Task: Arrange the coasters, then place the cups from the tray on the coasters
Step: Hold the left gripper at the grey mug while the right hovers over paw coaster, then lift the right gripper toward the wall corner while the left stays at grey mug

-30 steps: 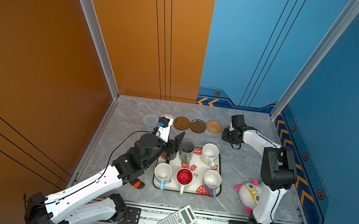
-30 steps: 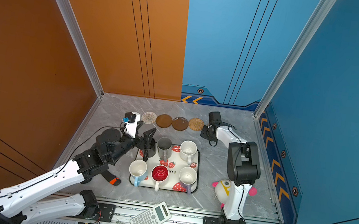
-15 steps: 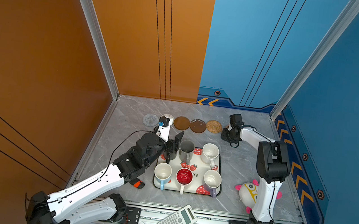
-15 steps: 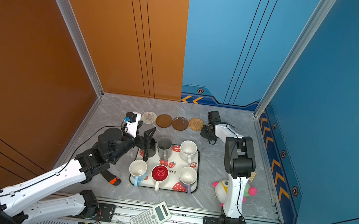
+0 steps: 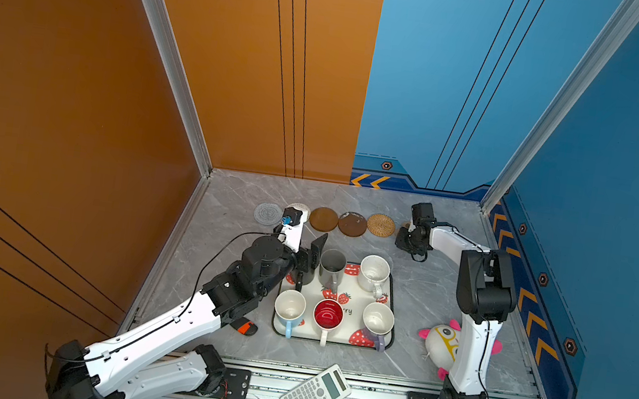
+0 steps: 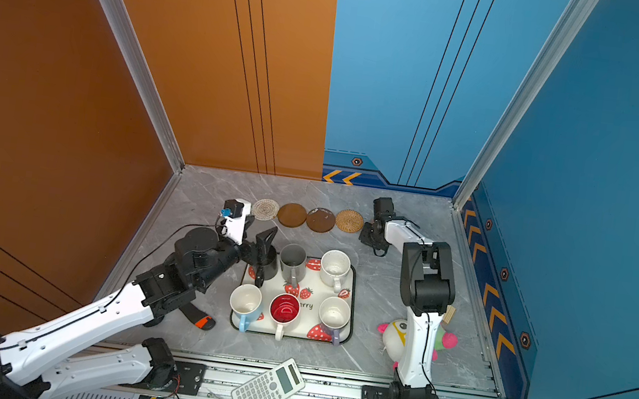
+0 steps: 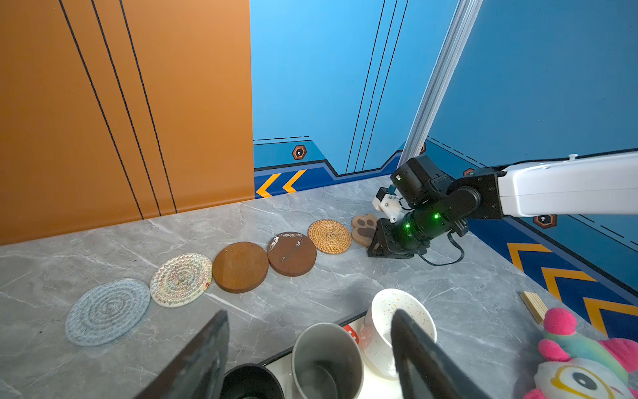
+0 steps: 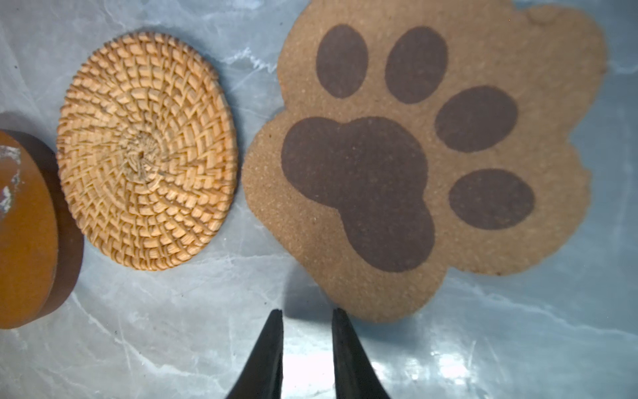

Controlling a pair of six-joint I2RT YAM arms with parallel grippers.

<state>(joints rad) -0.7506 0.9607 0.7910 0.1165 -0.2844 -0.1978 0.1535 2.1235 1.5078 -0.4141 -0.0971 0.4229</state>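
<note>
Along the rear of the counter (image 5: 422, 294) the coasters (image 7: 240, 266) line up awaiting cups (image 5: 327, 315); right end effector (image 8: 307, 324), barely parted and empty, sits just beside the paw coaster (image 8: 414, 155); left end effector (image 7: 309, 313) gapes empty above the black mug (image 7: 252, 381) on the tray (image 5: 357, 300).

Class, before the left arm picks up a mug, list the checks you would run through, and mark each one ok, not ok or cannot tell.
1. Row of six complete, grey woven round coaster to brown paw-shaped coaster: ok.
2. Empty right gripper, jaws slightly apart: ok.
3. That gripper away from the row: not ok, it hangs at the paw-shaped coaster's edge.
4. Upright on the white strawberry-print tray, the black mug and five others: ok.
5. Open left gripper over the black mug: ok.
6. Left jaws aligned with that mug's rim: cannot tell.
</note>
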